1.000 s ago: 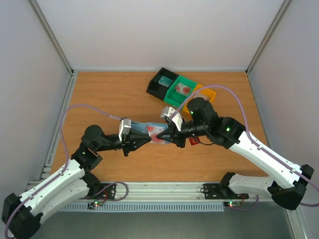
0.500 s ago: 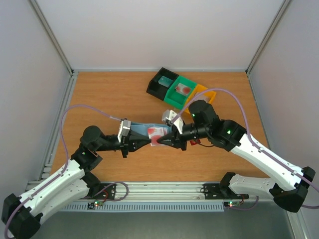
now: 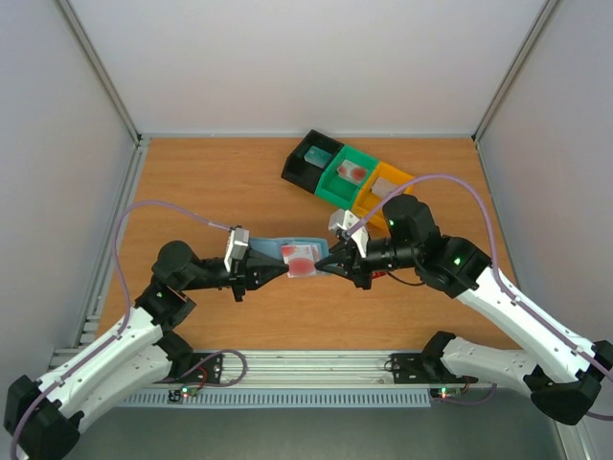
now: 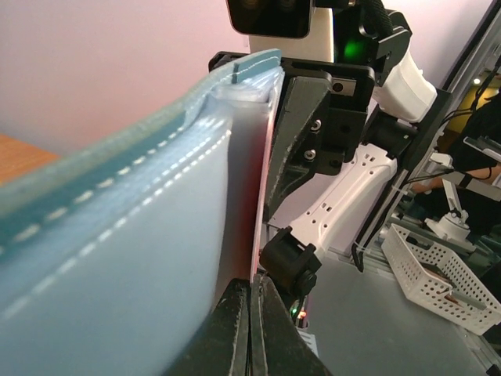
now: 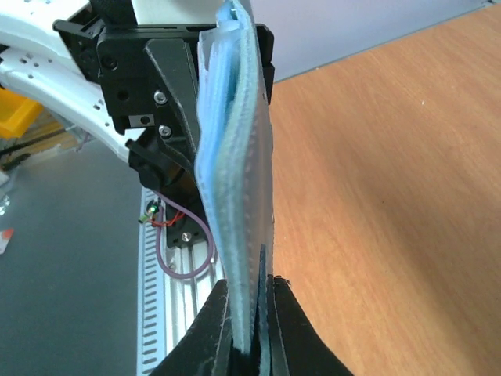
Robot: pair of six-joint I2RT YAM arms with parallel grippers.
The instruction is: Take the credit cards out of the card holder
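The light blue card holder [image 3: 295, 251] hangs above the table between my two grippers, with a red card [image 3: 304, 262] showing in its pocket. My left gripper [image 3: 281, 271] is shut on the red card's edge. In the left wrist view the left gripper [image 4: 252, 288] pinches the edge of the red card, and a red tint [image 4: 244, 196] shows inside the holder. My right gripper [image 3: 329, 267] is shut on the holder's right end. In the right wrist view the right gripper [image 5: 250, 283] clamps the holder [image 5: 235, 157] edge-on.
A black bin [image 3: 299, 171], a green bin [image 3: 335, 188] and an orange bin [image 3: 391, 178] stand in a row at the back right. A teal card [image 3: 314, 153] lies in the black bin and a reddish one [image 3: 351, 172] in the green bin.
My right arm has drawn back to the right, and the holder now lies flatter between the grippers with the red card's face showing. The left arm has barely moved.
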